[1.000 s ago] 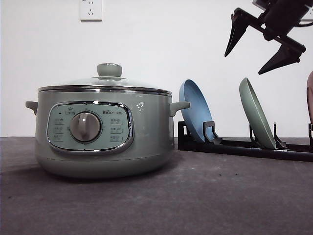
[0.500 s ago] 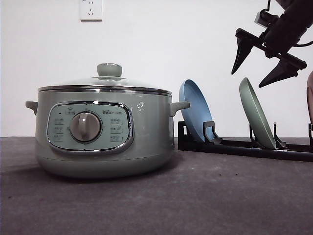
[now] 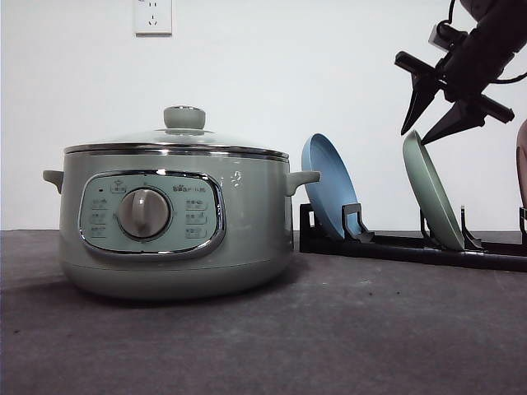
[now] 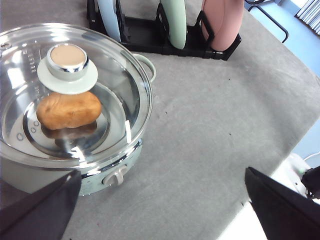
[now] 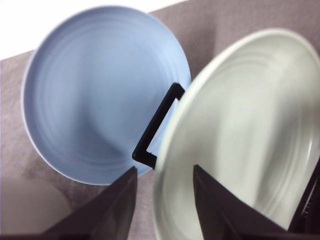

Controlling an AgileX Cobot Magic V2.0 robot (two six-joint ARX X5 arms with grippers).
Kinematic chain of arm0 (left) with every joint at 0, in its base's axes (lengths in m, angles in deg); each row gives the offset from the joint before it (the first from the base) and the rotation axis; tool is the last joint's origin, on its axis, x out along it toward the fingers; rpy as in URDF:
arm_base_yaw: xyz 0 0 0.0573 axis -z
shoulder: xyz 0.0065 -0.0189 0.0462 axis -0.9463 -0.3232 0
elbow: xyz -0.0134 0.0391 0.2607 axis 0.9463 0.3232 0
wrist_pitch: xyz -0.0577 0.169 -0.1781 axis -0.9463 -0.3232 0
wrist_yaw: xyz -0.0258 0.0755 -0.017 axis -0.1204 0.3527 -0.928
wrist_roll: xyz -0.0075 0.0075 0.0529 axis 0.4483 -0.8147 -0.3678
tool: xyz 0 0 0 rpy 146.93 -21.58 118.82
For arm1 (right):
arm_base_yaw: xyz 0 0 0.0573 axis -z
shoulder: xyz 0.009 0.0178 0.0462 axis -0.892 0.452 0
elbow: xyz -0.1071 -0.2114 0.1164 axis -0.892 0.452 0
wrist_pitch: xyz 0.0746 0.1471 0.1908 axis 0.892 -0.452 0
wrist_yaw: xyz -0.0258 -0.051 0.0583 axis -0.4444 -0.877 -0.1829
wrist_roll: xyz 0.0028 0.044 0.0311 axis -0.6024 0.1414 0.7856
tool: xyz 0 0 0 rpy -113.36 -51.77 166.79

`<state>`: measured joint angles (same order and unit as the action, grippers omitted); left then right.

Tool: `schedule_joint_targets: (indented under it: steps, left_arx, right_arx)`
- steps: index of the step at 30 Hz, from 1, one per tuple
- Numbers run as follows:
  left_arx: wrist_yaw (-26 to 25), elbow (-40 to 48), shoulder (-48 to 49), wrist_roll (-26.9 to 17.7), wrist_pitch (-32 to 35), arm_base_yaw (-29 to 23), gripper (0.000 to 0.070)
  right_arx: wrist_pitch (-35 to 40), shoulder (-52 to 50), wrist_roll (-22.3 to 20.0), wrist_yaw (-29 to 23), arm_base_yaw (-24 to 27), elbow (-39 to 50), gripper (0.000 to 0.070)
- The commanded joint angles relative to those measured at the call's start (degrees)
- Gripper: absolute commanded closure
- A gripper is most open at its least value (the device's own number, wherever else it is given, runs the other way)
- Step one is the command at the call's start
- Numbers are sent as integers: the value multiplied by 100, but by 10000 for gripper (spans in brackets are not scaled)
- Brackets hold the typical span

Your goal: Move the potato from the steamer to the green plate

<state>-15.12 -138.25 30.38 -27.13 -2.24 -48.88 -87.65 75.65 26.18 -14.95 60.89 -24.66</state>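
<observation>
Grey tabletop: right gripper, jaws spread and empty, straddles racked green plate's rim, seemingly to grasp it.

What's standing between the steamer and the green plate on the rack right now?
In the front view, the blue plate stands on edge in the black rack, between the steamer and the green plate. Bare grey table lies in front.
</observation>
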Motion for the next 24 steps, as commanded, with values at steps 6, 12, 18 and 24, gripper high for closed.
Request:
schedule_joint_targets:
  steps: [6,12,18,24]
  left_arx:
    - [-33,-133,-48,-77,-32,26,30]
    - [-33,-133,-48,-77,-92,26,30]
    - [-33,-133,-48,-79,-182,26,30]
    - [-33,-133,-48,-130,-213,26,30]
  right_arx:
    - [111,171,85,25,-15,-131,663]
    - [169,161,223,152,-8,-134,700]
    - [536,-86,728,1146,115,-345,700]
    - [526,-815,786,1458,129,-593,700]
